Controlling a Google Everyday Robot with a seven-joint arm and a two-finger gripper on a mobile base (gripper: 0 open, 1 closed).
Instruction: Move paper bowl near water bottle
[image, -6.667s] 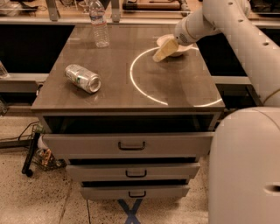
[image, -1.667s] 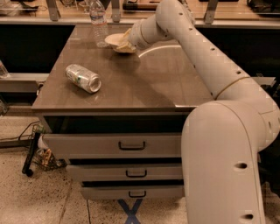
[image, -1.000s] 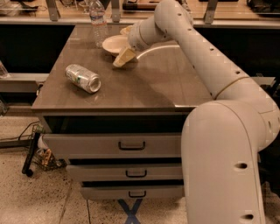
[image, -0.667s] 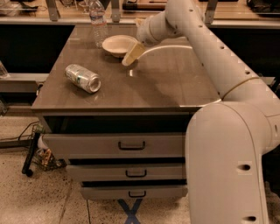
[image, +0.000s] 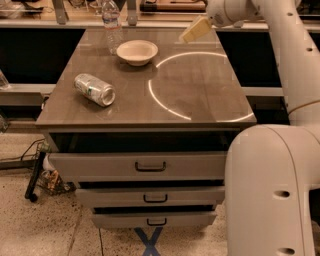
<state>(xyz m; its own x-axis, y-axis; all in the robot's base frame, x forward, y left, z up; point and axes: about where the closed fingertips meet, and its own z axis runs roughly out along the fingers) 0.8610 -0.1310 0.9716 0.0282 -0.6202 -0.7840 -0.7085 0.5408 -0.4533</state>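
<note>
Now the paper bowl (image: 137, 51) sits just beside the water bottle (image: 112, 25) — end effector (image: 195, 30) hovers apart, open or closed unclear.

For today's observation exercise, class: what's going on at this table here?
The robot is to put the paper bowl beside the water bottle, and that looks done: the bowl sits upright on the table, close by the bottle. The pincer hangs above the far right edge, clear of the bowl. A can lies on its side, front left.
</note>
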